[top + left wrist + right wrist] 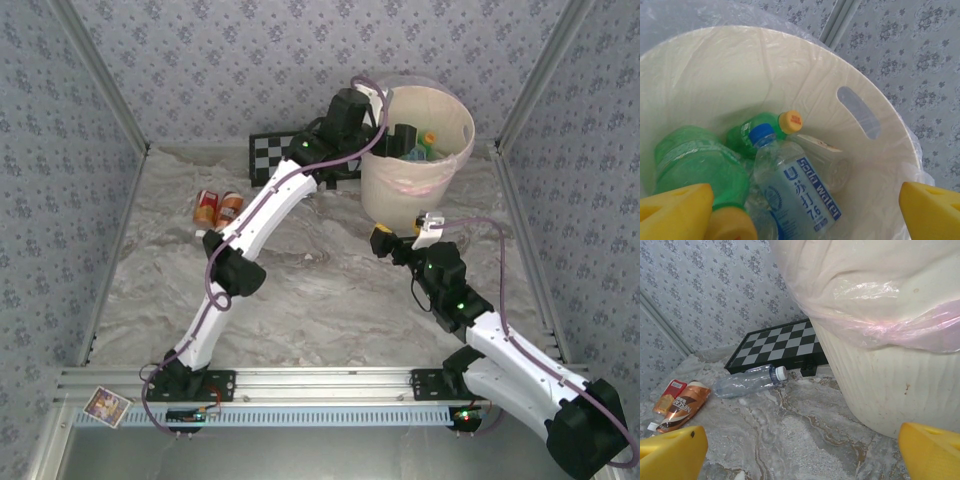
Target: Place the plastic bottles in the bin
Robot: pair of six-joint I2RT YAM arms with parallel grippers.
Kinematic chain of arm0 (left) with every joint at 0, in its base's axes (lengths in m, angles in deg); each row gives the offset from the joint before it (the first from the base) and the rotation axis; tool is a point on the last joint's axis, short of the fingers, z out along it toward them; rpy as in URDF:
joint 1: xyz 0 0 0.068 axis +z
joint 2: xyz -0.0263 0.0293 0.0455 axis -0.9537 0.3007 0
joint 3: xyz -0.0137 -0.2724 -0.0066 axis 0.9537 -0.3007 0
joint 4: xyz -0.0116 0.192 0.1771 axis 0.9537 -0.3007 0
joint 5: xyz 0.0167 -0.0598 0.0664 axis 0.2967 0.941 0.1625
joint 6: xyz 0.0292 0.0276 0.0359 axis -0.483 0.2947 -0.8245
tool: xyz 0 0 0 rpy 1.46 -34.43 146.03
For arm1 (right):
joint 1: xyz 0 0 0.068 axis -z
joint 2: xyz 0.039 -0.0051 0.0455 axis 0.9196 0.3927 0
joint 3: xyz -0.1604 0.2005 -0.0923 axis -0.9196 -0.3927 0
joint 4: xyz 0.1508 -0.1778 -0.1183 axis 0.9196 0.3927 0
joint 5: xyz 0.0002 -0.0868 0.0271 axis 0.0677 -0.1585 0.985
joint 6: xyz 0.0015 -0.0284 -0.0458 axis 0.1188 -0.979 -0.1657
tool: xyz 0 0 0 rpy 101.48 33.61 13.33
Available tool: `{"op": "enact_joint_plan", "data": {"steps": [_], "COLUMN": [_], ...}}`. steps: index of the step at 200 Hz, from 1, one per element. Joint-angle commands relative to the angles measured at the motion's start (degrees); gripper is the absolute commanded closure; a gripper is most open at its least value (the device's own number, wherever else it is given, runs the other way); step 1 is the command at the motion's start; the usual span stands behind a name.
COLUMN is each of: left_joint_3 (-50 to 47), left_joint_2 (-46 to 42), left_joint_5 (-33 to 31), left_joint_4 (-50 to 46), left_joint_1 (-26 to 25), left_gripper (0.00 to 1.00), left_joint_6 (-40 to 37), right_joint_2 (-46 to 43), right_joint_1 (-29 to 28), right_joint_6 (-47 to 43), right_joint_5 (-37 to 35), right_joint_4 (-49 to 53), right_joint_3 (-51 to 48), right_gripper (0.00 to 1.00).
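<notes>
The cream bin stands at the back right with a clear liner. My left gripper hangs open over its mouth with nothing between its yellow fingers. Inside lie a clear soda-water bottle with a blue cap and green bottles with yellow caps. Two red/orange-labelled bottles lie on the table at the left. A clear bottle with a white cap lies by the checkerboard. My right gripper is open and low, just in front of the bin.
A black-and-white checkerboard lies flat left of the bin, against the back wall. Patterned walls close in the marbled table on three sides. The left arm stretches diagonally across the table's middle.
</notes>
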Motion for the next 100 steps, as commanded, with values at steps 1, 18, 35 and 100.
{"op": "enact_joint_plan", "data": {"steps": [1,18,35,100], "left_joint_3": [-3.09,-10.66,-22.66,-71.38], "left_joint_2": [-7.96,-13.34,-20.77,-49.10], "left_joint_5": [-3.53,-5.59,-8.16,-12.82], "left_joint_4": [-1.78,0.18,5.01,23.15], "left_joint_1": [-0.73,-0.69,-0.63,6.67], "left_gripper": [0.04,0.03,0.02,0.00], "left_joint_6": [-2.41,-2.98,-3.84,0.70], "right_joint_2": [0.03,0.15,0.28,5.36], "right_joint_1": [0.17,0.20,0.00,-2.17], "right_joint_6": [0.19,-0.02,-0.34,-2.40], "right_joint_5": [0.24,0.35,0.42,0.00], "right_joint_4": [-1.49,-1.58,-1.65,-0.10], "right_joint_3": [0.07,0.16,0.29,4.24], "right_gripper": [0.00,0.00,0.00,0.00]}}
